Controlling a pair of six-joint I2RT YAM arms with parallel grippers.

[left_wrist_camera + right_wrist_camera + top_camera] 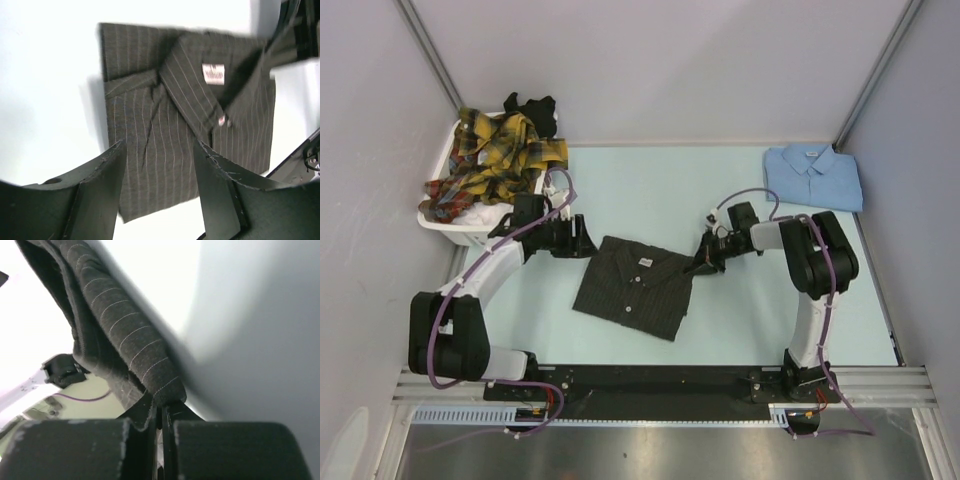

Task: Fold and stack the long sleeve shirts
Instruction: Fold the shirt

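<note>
The charcoal pinstriped shirt (635, 287) lies folded into a rectangle mid-table, collar and label up. In the left wrist view the shirt (165, 125) fills the middle of the frame. My left gripper (582, 238) is open and empty, just off the shirt's upper left corner; the fingers (102, 185) stand apart above the cloth. My right gripper (701, 262) is shut on the shirt's right edge; the wrist view shows pinstriped cloth (135, 352) pinched between its fingers (162, 415). A folded light blue shirt (813, 175) lies at the far right. Yellow-red plaid shirts (495, 155) fill the basket.
A white laundry basket (460, 232) stands at the far left, a black garment (532, 106) at its back edge. Grey walls close in the table on three sides. The black rail (650, 385) holding the arm bases runs along the near edge.
</note>
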